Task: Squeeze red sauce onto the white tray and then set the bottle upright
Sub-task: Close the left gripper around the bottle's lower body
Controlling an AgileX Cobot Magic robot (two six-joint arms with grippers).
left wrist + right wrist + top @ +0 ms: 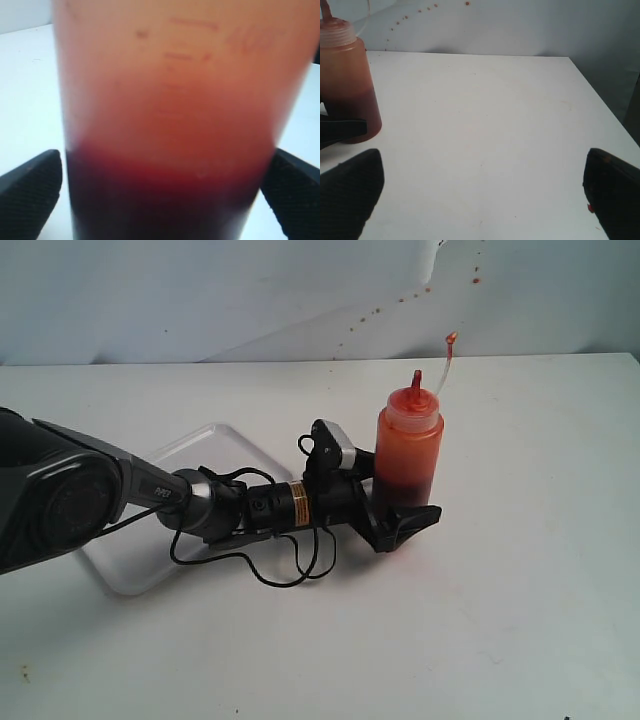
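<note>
The bottle [408, 445] stands upright on the white table, translucent orange with dark red sauce [405, 492] filling its lower part and its tethered tip sticking up. My left gripper [405, 505] is open, its jaws either side of the bottle's lower body; the wrist view shows the bottle [170, 100] filling the space between the fingers [30, 190]. The white tray [200, 455] lies behind the left arm, which covers much of it; the part that shows is plain white. My right gripper [482, 195] hangs open over bare table, with the bottle [347, 80] off to one side.
Red splatter dots mark the back wall [400, 300]. Black cables [290, 570] loop down from the left wrist onto the table. The table's edge [600, 100] runs near the right gripper.
</note>
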